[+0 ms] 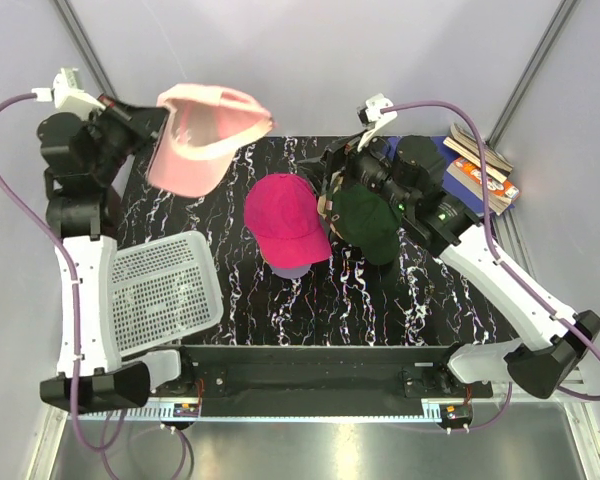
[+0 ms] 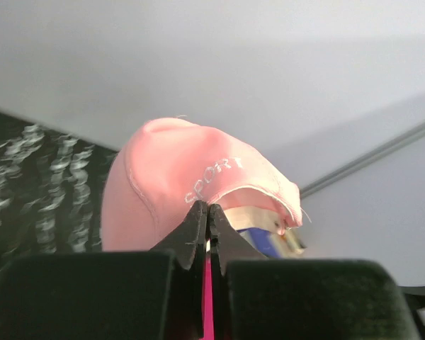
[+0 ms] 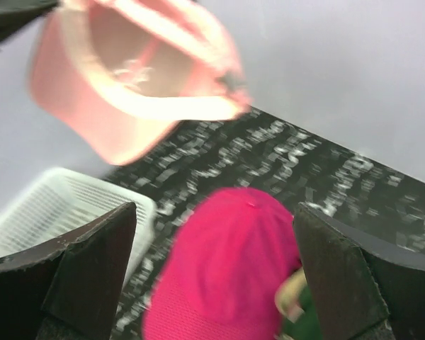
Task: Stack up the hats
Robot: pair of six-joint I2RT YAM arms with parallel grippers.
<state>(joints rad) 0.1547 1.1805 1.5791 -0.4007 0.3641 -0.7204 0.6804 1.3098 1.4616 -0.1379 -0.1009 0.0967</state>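
My left gripper (image 1: 158, 125) is shut on the edge of the light pink hat (image 1: 205, 135) and holds it in the air over the table's far left corner. In the left wrist view its jaws (image 2: 208, 207) are pressed together on the pink hat (image 2: 184, 177). The magenta hat (image 1: 285, 220) lies mid-table on a lavender hat, whose brim (image 1: 292, 270) pokes out below. The dark green hat (image 1: 370, 222) lies just to its right, under my right arm, with a tan edge (image 1: 326, 208) beside it. My right gripper (image 3: 214, 209) is open and empty above the magenta hat (image 3: 234, 269).
A white mesh basket (image 1: 165, 290) lies at the near left, also in the right wrist view (image 3: 49, 205). A pile of books (image 1: 480, 165) sits at the far right corner. The table top (image 1: 430, 300) is black marble pattern.
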